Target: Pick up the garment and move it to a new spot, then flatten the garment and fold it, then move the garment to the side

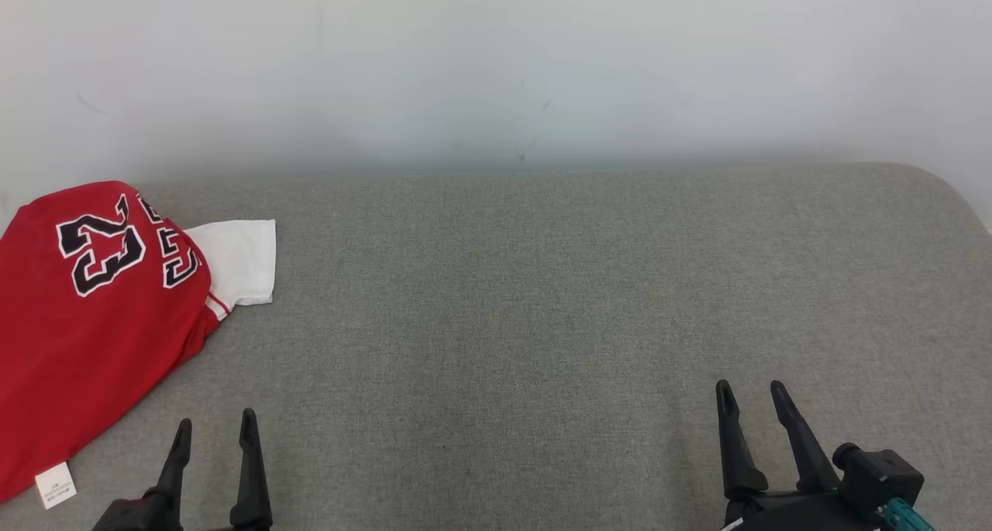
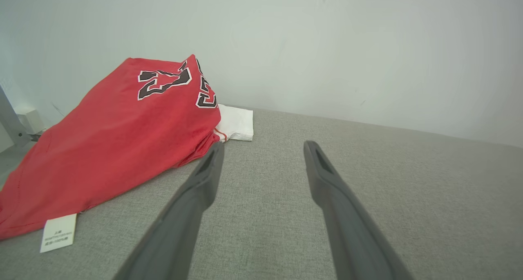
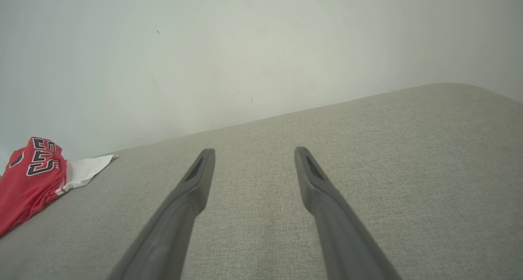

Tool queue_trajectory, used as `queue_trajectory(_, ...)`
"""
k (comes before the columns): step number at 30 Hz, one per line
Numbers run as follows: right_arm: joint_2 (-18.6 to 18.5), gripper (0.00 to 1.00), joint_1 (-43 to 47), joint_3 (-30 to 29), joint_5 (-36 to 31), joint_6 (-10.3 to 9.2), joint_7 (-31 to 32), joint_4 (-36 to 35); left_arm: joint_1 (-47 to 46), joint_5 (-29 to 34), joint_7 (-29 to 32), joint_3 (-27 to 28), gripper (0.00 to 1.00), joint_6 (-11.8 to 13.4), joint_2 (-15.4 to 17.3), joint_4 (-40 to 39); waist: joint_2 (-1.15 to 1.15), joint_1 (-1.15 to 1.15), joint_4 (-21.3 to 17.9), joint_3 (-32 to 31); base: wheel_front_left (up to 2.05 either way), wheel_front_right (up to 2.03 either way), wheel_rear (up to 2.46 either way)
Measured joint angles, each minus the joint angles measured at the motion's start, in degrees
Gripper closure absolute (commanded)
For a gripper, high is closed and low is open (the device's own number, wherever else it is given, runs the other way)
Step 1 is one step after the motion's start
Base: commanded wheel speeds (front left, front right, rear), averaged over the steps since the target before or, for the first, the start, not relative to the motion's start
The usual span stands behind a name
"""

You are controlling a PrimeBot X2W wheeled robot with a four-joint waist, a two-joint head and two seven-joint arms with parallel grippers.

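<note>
The garment (image 1: 93, 322) is a red jersey with black "23" numbers and a white sleeve, folded and lying at the far left of the grey fabric surface (image 1: 542, 322). A white label hangs at its near corner. The left wrist view has the garment (image 2: 110, 141) to the left of my fingers, and the right wrist view has the garment (image 3: 28, 178) at its left edge. My left gripper (image 1: 215, 426) stands open at the lower left, just right of the garment's near end, apart from it. My right gripper (image 1: 752, 391) stands open at the lower right, far from the garment, with nothing between its fingers.
A pale wall (image 1: 496, 66) rises directly behind the grey surface. The surface's far right corner (image 1: 945, 190) is rounded. A grey metal post and a small white box (image 2: 28, 120) stand beyond the surface's left end.
</note>
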Motion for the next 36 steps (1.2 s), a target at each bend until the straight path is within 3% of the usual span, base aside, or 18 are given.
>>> queue_trajectory(23, 0.0, 0.0, 3.56, -2.96, -9.98, 0.0, -1.88, -3.21, 2.27, 8.34, -2.75, -2.25, 0.0, -2.35, 0.32, -2.09, 0.0, 0.0, -0.21, -0.17, 0.0, 0.0, 0.0)
queue_trajectory(36, 0.01, 0.0, 4.97, -4.02, -12.27, 0.0, -2.65, -4.22, 3.25, 9.72, -3.71, -1.74, 0.0, -3.86, -0.08, -3.18, 0.0, 0.0, -0.22, -0.28, 0.0, 0.0, 0.0)
